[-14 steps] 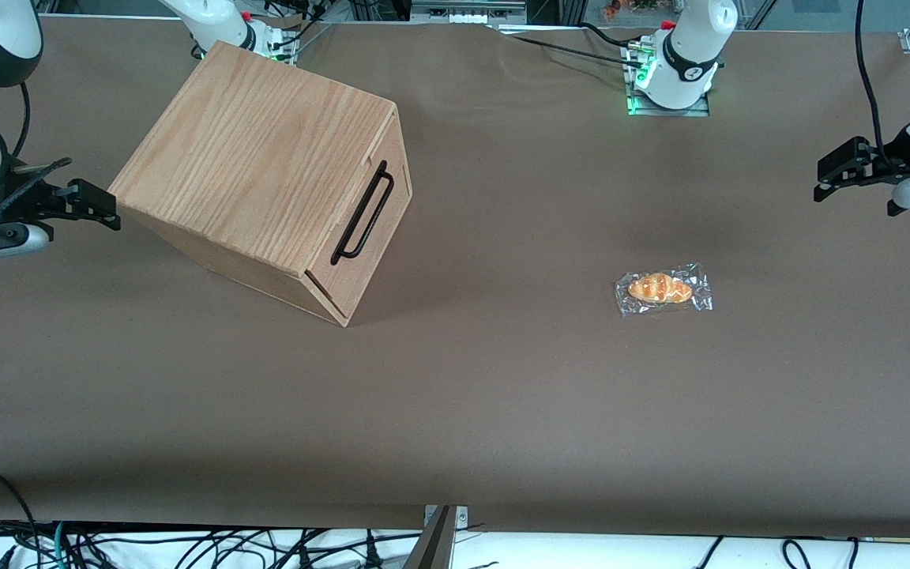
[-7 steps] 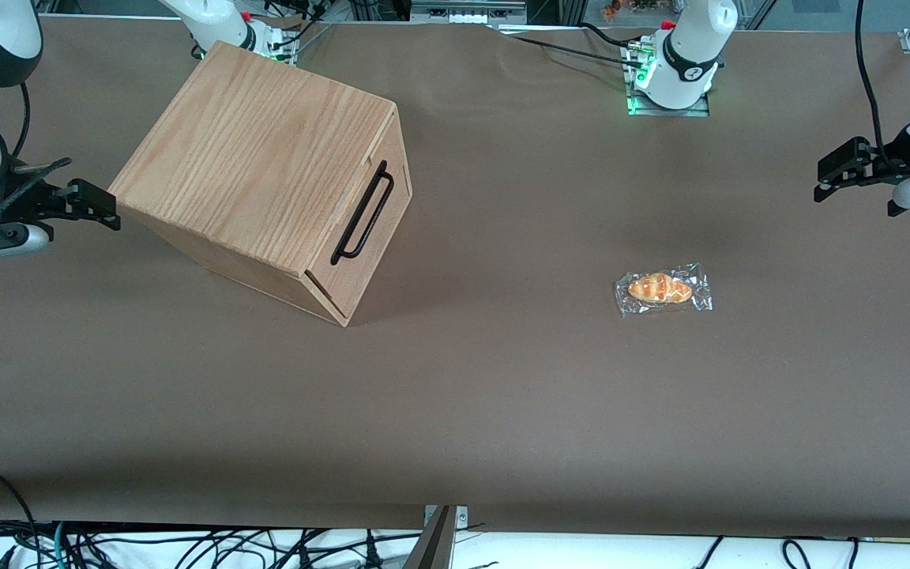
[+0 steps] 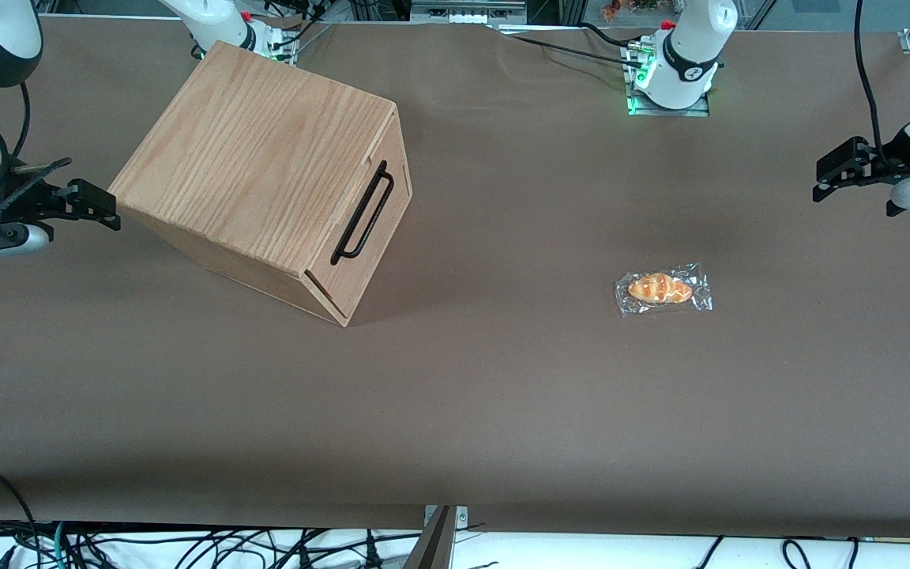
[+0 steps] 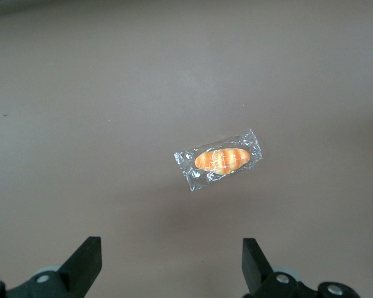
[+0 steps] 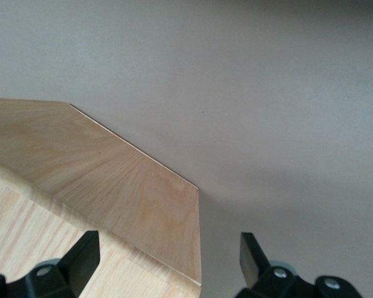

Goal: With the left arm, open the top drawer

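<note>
Pale-wood top drawer sits fully shut in the box at upper left of the frame, its black handle untouched, while the hand, fingers spread and empty, hovers at the right edge, well apart.

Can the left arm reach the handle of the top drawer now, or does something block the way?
Probably yes. The tool hangs open toward the working arm's end, well apart from the handle of the top drawer. Only the wrapped bread lies low on the table between.
</note>
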### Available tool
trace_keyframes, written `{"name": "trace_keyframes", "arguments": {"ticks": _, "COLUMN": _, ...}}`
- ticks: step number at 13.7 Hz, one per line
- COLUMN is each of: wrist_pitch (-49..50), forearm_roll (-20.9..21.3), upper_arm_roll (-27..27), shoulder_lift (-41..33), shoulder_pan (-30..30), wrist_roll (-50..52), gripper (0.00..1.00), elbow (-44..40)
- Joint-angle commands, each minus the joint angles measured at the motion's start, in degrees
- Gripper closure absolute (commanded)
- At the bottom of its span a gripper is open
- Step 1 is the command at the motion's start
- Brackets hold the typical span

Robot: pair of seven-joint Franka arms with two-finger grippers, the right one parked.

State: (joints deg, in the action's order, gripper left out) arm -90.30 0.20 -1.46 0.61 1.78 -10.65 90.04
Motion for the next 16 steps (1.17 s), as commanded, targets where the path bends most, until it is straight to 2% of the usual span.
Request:
{"name": "trace_keyframes", "arguments": {"ticks": 1, "wrist_pitch": 0.0, "forearm_roll": -0.2, "upper_arm_roll": -0.1, "shoulder_lift": -0.3, "shoulder_pan": 0.2, "wrist_roll": -1.0, "gripper": 0.00, "elbow": 0.2}}
{"name": "trace_keyframes", "arguments": {"ticks": 16, "wrist_pitch": 0.0, "forearm_roll": -0.6, "upper_arm_roll": 0.6, "shoulder_lift": 1.2, "shoulder_pan": 0.3, "wrist_roll": -0.2, "gripper": 0.00, "elbow": 0.3}}
